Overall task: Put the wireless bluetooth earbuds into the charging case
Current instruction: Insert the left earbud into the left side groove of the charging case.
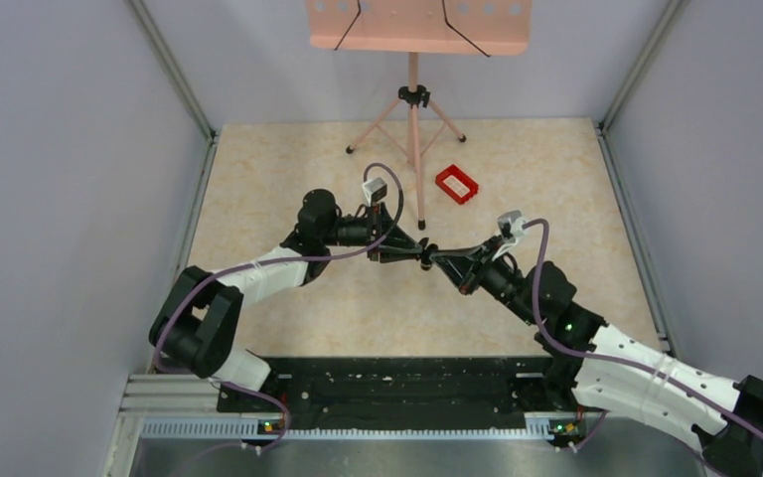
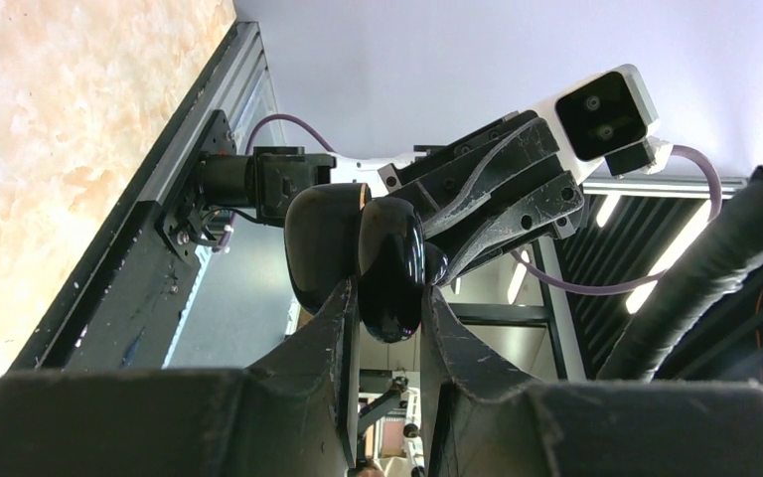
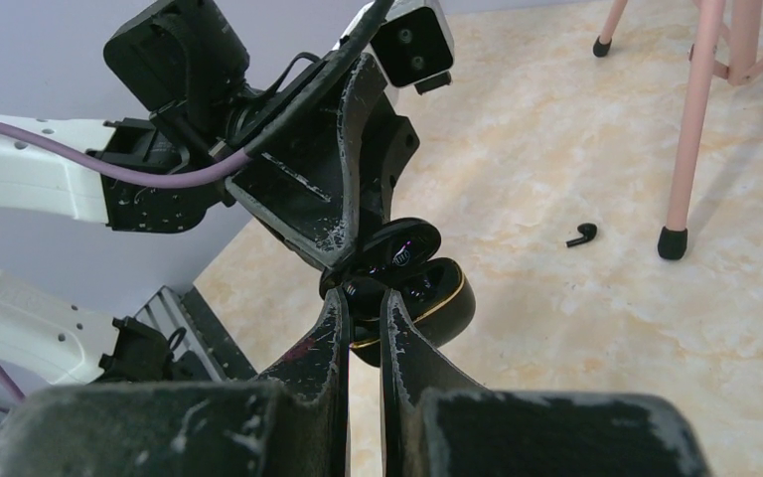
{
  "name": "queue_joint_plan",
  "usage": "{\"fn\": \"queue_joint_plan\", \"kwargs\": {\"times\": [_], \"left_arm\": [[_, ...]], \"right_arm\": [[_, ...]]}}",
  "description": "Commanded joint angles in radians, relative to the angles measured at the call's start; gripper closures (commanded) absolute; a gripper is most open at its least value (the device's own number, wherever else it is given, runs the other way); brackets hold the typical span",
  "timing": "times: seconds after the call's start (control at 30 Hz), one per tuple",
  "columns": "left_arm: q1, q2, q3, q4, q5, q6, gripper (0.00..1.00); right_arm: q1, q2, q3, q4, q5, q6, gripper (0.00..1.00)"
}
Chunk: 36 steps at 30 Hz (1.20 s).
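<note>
While left gripper [image 2: 387,298] clamps the open case [image 2: 393,253] between its fingers, right gripper [image 3: 363,296], pinched tight, noses into the case's mouth; one earbud [image 3: 581,235] lies on the table [image 3: 556,119] beyond, to its right.

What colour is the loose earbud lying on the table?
The earbud is black, clearest in the right wrist view.

Nothing in here can actually be read. The only marking I can spot is a small pale round emblem [image 3: 400,257] on the open charging case [image 3: 444,298], just above the tips of the right claw [image 3: 363,295]. It is too small and blurred to make out.
</note>
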Motion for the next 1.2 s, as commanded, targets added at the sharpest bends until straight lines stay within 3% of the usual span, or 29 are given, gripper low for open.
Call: {"fn": "queue_joint_plan", "kwargs": {"times": [0.0,0.83,1.17], "left_arm": [[-0.002,0.013,-0.016,0.14,0.017,-0.063,1.0],[-0.003,0.032,0.01,0.091,0.05,-0.101,1.0],[-0.002,0.053,-0.011,0.209,0.046,-0.205,1.0]], "right_arm": [[0.014,0.001,0.0,0.058,0.02,0.01,1.0],[0.014,0.04,-0.025,0.091,0.041,-0.001,1.0],[0.013,0.059,-0.044,0.159,-0.001,0.019,1.0]]}}
